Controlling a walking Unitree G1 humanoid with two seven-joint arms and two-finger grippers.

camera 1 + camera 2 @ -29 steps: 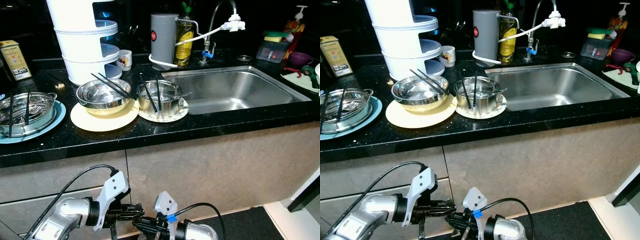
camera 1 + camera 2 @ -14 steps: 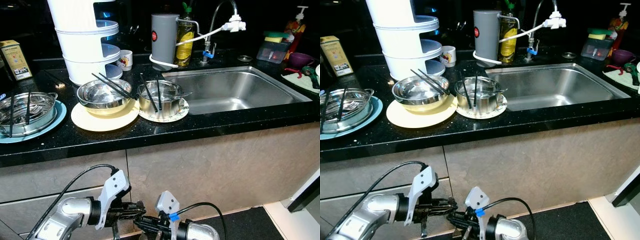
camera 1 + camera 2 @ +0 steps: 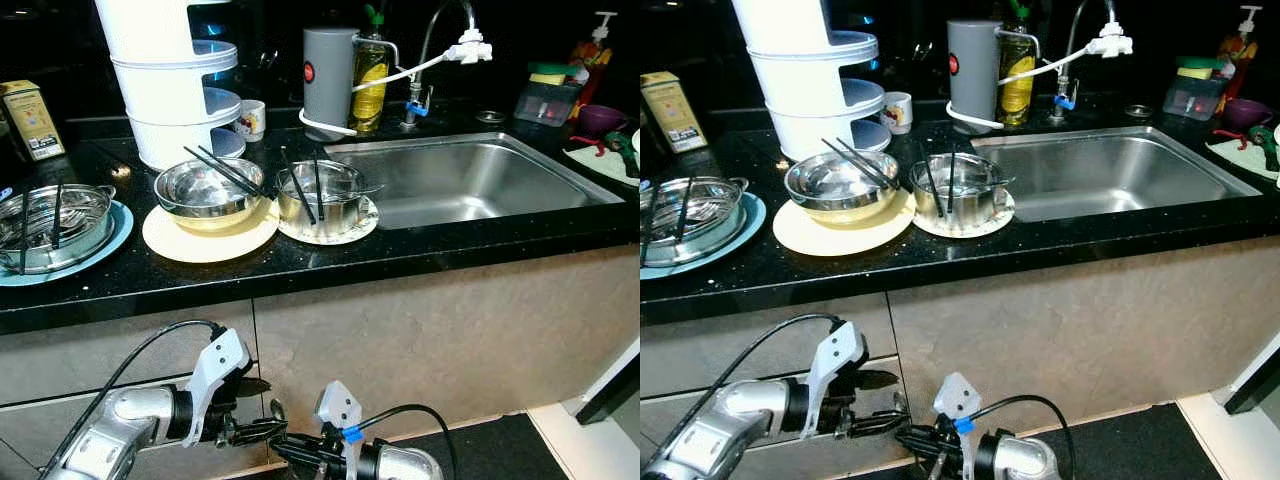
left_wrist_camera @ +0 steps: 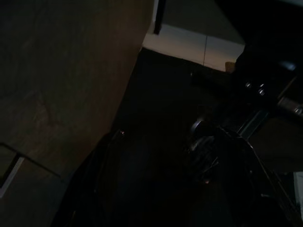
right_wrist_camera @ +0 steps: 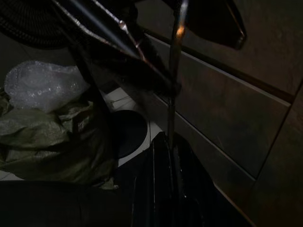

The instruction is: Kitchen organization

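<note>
Two fingers — left tool (image 3: 252, 408) — seemingly wider.

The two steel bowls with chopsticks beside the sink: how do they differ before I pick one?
The left bowl is wider and shallower, on a plain cream plate; the right bowl is narrower with straighter sides, on a smaller patterned plate nearer the sink. The left bowl's chopsticks lie flat across its rim; the right bowl's chopsticks also lie across its rim. Both are shiny steel and hold one black pair.
</note>
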